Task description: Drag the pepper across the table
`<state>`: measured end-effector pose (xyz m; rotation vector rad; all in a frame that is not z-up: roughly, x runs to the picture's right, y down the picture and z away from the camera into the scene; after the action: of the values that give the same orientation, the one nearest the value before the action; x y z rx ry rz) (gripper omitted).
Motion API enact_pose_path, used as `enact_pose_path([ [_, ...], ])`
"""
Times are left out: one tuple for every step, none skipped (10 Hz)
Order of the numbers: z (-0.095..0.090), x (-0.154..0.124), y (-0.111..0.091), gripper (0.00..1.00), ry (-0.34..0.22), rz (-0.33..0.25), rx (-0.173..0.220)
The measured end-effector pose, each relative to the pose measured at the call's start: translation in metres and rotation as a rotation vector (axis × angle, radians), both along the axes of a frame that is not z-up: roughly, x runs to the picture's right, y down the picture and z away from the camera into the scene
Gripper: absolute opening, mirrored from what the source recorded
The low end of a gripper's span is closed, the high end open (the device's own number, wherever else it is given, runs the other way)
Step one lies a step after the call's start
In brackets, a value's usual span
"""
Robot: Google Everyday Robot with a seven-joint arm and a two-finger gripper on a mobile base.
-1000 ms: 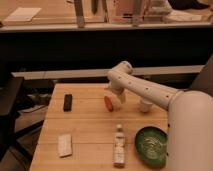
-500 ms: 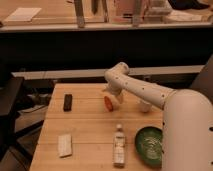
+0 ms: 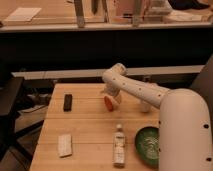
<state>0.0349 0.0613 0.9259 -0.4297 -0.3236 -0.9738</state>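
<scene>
The pepper [image 3: 108, 103] is a small orange-red chili lying on the light wooden table [image 3: 85, 125], near its middle toward the far side. My gripper [image 3: 113, 97] hangs from the white arm that reaches in from the right, and it sits right at the pepper's far right end, touching or nearly touching it. The gripper's body hides no part of the pepper.
A black rectangular bar [image 3: 67, 102] lies at the left. A white packet [image 3: 65, 145] lies at the front left. A clear bottle [image 3: 119, 145] lies in front of the pepper. A green bowl [image 3: 148, 145] sits at the front right. A dark chair stands at the left.
The gripper has shifted slightly left and down toward the table. The other objects have not moved.
</scene>
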Motion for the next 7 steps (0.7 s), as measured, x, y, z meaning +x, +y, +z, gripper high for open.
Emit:
enact_pose_path([
  [0.001,-0.001,0.002,0.80,-0.005,-0.012,-0.003],
  [0.002,-0.002,0.003,0.80,-0.007,-0.019,-0.005],
  [0.003,-0.004,0.005,0.80,-0.012,-0.032,-0.007],
  [0.004,-0.007,0.007,0.80,-0.019,-0.049,-0.010],
  [0.005,-0.010,0.009,0.80,-0.024,-0.061,-0.013],
  [0.006,-0.012,0.010,0.80,-0.028,-0.071,-0.015],
  [0.006,-0.015,0.012,0.80,-0.033,-0.080,-0.016],
])
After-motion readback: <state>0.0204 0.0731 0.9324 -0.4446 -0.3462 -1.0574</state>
